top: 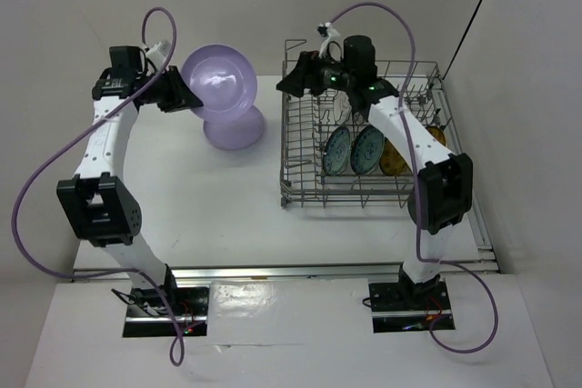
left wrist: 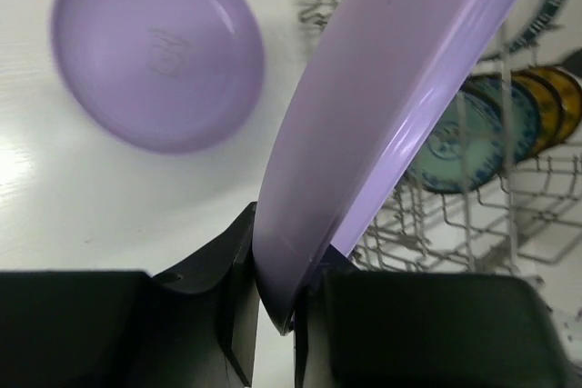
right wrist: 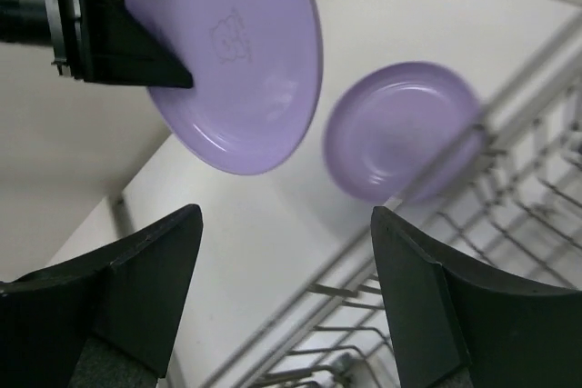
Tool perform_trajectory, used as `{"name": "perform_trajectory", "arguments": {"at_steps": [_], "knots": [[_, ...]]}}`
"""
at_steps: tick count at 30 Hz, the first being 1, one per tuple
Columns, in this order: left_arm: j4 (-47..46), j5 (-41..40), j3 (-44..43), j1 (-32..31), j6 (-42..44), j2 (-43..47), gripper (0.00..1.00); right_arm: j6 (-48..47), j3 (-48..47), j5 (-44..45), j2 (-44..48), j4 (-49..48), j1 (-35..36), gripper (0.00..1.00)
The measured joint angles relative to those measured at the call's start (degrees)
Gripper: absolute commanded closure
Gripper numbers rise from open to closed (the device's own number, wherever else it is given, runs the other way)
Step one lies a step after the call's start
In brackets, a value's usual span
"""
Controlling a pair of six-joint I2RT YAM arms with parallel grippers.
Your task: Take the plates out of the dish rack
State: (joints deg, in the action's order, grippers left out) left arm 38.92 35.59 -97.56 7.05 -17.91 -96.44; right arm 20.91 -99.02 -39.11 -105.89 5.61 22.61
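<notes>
The left jaws pinch the rim of a lavender plate [left wrist: 400, 88], tilted off the counter [top: 209, 215]. A second plate [left wrist: 159, 47] lies flat to their right. The right jaws stand spread over the rack [top: 300, 184]. Teal plates [top: 355, 150] and mustard plates [top: 393, 159] stand upright to their right.

Left tool [top: 191, 98] grips raised lavender plate [top: 221, 77] by its rim | second lavender plate [top: 238, 131] flat on worktop [top: 209, 211] | right tool [top: 289, 83] above dish rack [top: 300, 192], far-left corner | teal plates [top: 355, 150] and mustard plate [top: 393, 160] upright inside.
</notes>
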Motion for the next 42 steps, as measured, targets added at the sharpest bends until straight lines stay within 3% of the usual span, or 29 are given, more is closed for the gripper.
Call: {"name": "perform_trajectory", "arguments": {"at_steps": [10,14,20,22,23,28,29,30,34,42], "knots": [[3.9,-4.6,-15.6,-0.3,1.7,-25.5,1.0,-6.1,-2.6,11.4,3.4,5.9,-5.5,0.17],[5.6,-4.9,-18.2,-0.5,3.0,-31.5,0.99,-7.3,-3.0,12.9,3.5,7.2,-5.7,0.17],[7.7,-5.7,-21.3,-1.0,4.5,-35.5,0.89,-8.3,-2.9,14.6,3.6,9.3,-5.8,0.17],[8.0,-6.1,-21.6,-1.2,4.7,-35.8,0.83,-8.4,-2.9,15.0,3.6,9.7,-5.8,0.17],[8.3,-6.3,-21.6,-1.2,5.0,-35.9,0.74,-8.4,-2.9,15.0,3.6,9.9,-5.8,0.17],[10.0,-5.6,-21.7,-1.7,7.9,-36.3,0.48,-8.6,-2.9,15.8,3.6,10.2,-5.8,0.17],[10.5,-5.6,-21.9,-1.8,8.3,-36.7,0.34,-8.6,-2.8,16.0,3.7,10.2,-5.8,0.17],[11.0,-6.0,-22.1,-1.8,9.0,-37.0,0.29,-8.6,-2.7,16.0,3.8,10.2,-5.8,0.17],[12.7,-8.9,-22.4,-2.1,10.3,-38.0,0.18,-8.6,-2.5,16.0,4.5,10.6,-5.8,0.17],[14.3,-18.5,-22.7,-4.2,13.9,-38.0,0.17,-8.6,-1.0,16.0,7.1,10.6,-5.8,0.15]]}}
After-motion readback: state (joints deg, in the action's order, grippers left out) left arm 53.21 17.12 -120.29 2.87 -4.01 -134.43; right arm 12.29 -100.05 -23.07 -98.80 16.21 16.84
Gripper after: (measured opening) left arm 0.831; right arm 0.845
